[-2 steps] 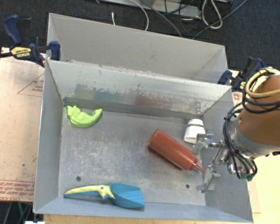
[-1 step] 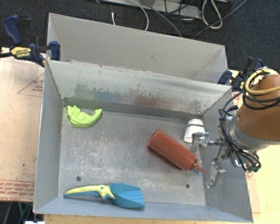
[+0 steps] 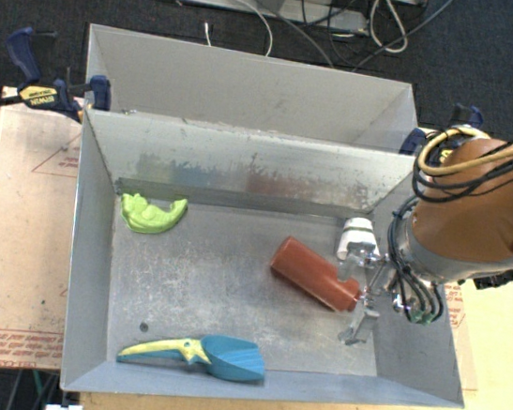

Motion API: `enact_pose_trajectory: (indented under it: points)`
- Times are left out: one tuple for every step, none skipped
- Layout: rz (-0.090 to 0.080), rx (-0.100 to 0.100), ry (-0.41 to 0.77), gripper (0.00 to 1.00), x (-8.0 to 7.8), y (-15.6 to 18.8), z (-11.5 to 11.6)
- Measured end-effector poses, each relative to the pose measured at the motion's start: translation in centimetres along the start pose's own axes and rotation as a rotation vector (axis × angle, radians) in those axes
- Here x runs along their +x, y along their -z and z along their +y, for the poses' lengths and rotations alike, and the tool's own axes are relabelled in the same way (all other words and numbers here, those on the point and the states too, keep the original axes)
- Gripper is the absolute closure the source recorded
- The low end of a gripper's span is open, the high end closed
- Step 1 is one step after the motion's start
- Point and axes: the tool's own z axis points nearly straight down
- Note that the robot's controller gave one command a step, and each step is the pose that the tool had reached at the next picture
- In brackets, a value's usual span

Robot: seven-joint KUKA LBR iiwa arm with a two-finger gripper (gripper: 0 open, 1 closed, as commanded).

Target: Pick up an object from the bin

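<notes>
My arm (image 3: 497,210) comes in over the right edge of the bin (image 3: 89,252), its wrist wrapped in the orange cover (image 3: 458,223). A loop of yellow and black cables (image 3: 442,152) rides on top of it, near the bin's back right corner. Under the cover a bundle of thinner wires (image 3: 418,305) hangs (a few green ones among them) just inside the right wall. My gripper (image 3: 362,304) points down and a little leftward from the wrist, low over the bin floor, close to the right wall and roughly midway between the back and front edges. A white block (image 3: 358,235) sits on its rear side.
</notes>
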Motion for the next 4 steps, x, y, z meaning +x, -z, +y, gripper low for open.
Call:
enact_pose_trajectory:
  points:
    - [-0.009, 0.002, 0.313, 0.00, -4.2, -2.6, -1.1]
    - [-0.003, -0.001, 0.005, 0.00, -2.8, -2.8, 1.0]
    - [-0.014, -0.001, 0.049, 0.00, -4.3, -5.0, 0.9]
    - [-0.006, 0.000, 0.202, 0.00, -4.6, -7.4, 0.9]
